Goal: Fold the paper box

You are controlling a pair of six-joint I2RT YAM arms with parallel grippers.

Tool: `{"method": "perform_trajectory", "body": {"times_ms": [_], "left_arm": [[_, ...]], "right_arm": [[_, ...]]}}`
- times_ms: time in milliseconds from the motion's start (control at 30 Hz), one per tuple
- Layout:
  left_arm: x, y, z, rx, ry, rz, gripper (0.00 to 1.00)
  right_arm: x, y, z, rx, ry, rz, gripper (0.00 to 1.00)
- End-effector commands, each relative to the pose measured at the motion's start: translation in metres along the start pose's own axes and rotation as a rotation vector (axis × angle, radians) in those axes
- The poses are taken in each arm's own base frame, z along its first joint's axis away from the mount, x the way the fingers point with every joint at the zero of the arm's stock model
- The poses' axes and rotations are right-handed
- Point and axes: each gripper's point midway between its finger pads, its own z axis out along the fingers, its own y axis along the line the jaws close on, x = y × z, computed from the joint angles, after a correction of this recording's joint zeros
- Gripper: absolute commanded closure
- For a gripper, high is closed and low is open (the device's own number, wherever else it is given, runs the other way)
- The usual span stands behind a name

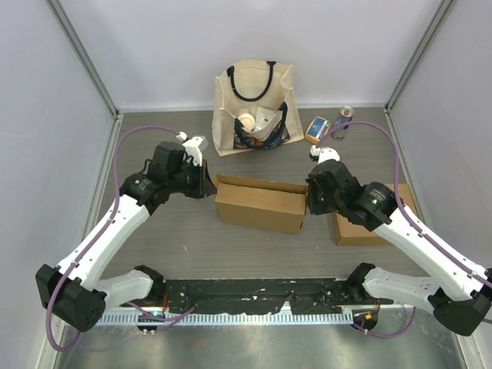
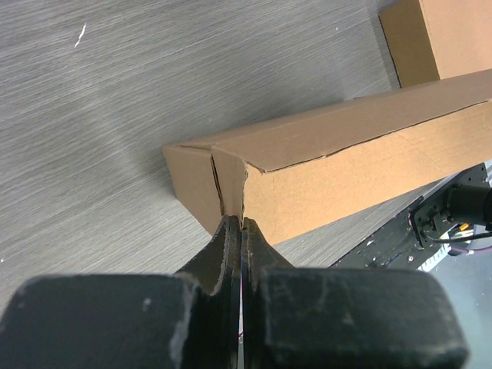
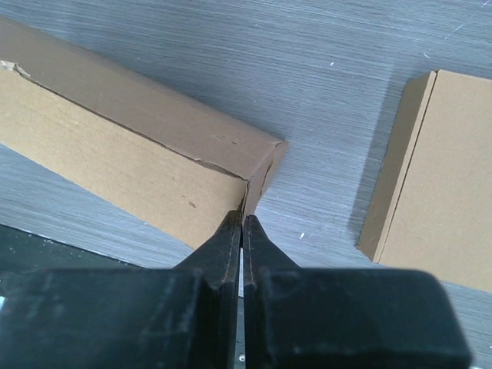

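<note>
2 closed claws [image 2: 241, 224] [image 3: 242, 219] @ box [image 1: 257, 206] end-edges

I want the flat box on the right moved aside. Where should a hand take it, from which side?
Probably take the flat box by its long left edge, from the side facing the long box: it lies flat, looks too wide to span from above, and bare table shows beside that edge.
</note>
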Motion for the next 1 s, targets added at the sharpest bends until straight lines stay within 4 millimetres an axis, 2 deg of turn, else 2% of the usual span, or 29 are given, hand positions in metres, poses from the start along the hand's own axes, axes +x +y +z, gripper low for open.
{"method": "perform_trajectory", "body": {"times_ms": [0,400,600,867,967], "left_arm": [[0.019,0.008,0.002,-0.026,0.053,-0.006,1.00],[0.022,0.002,0.003,-0.005,0.049,-0.008,1.00],[0.024,-0.001,0.006,0.002,0.057,-0.005,1.00],[0.023,-0.002,0.007,0.002,0.056,-0.001,1.00],[0.024,-0.002,0.008,0.002,0.055,0.001,1.00]], "right_arm": [[-0.027,0.017,-0.013,-0.056,-0.066,0.108,0.99],[-0.032,0.026,-0.008,-0.079,-0.023,0.306,0.99],[-0.041,0.023,-0.009,-0.116,-0.040,0.382,0.99],[-0.037,0.026,-0.008,-0.209,-0.010,0.473,0.99],[-0.035,0.017,-0.006,-0.170,-0.013,0.460,0.99]]}}
